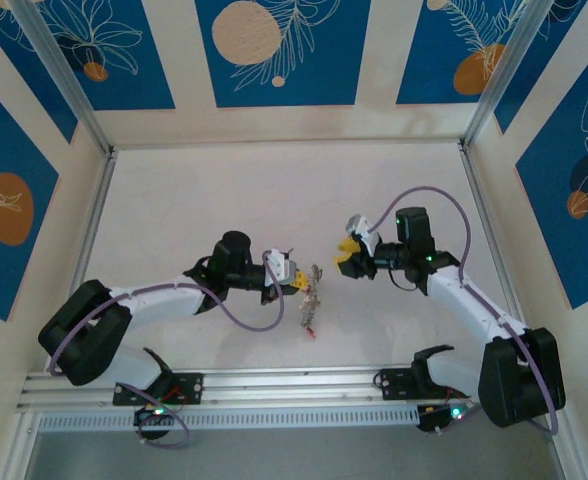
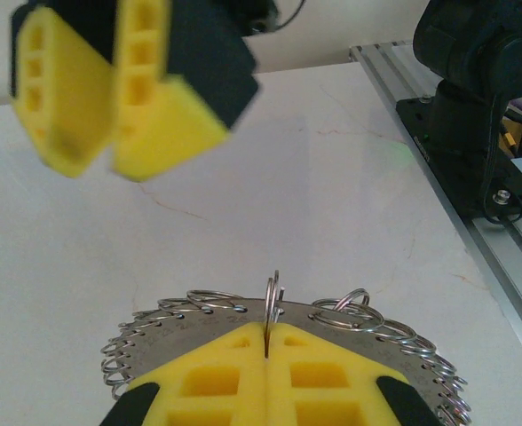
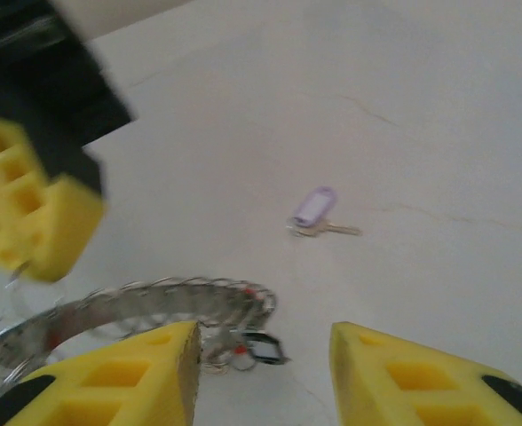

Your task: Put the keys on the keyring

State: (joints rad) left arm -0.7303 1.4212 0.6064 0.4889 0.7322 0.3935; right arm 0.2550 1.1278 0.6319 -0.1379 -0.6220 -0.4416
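Grey toothed flat metal keyring (image 2: 168, 324) was clamped at its edge by the left gripper (image 2: 267, 355), fingers clenched. Just right of it, the right gripper (image 3: 261, 377) stood released — empty. A small lilac-tagged key (image 3: 314, 211) lay on the white table (image 3: 438, 115) ahead of those fingers, long axis crosswise — probably nearer the left arm.

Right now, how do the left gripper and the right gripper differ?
The left gripper is shut on the keyring's edge; the right gripper is open and holds nothing. The left gripper touches the keyring; the right gripper hangs apart from it. Both are yellow-tipped.
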